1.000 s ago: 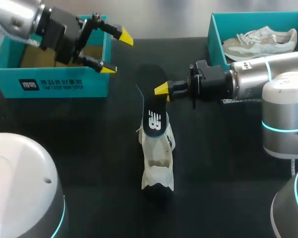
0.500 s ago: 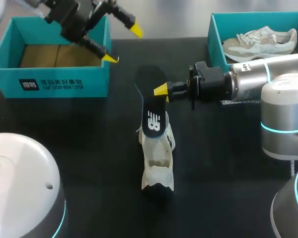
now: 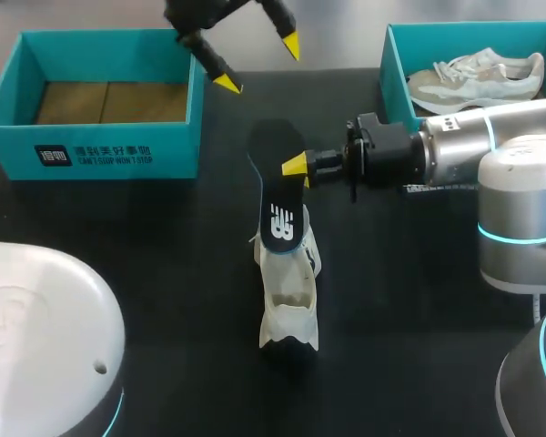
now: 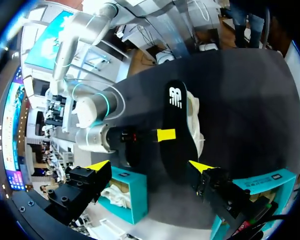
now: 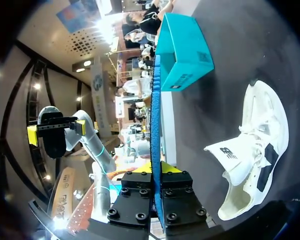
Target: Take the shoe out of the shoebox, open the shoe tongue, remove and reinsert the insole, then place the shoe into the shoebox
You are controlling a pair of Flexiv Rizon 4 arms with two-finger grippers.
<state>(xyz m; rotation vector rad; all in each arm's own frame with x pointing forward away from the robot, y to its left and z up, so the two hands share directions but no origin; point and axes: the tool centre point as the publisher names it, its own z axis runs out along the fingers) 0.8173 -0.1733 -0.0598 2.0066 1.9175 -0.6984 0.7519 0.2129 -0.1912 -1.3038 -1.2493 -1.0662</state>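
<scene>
Black table (image 3: 164,273); right claw (image 3: 296,167) grips insole (image 3: 275,196) above shoe (image 3: 291,300).

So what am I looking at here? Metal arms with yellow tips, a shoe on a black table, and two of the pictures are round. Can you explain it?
It is one robot with two arms, each ending in a two-fingered gripper. The wide picture is from a camera above and behind it; the round ones are from cameras on its wrists. On the black table lie a white shoe, an empty teal box at the left, and a second teal box at the right with another shoe inside. The right gripper is shut on the dark insole, seen edge-on in its own wrist picture. The left gripper is open, holding nothing, near the empty teal box.
</scene>
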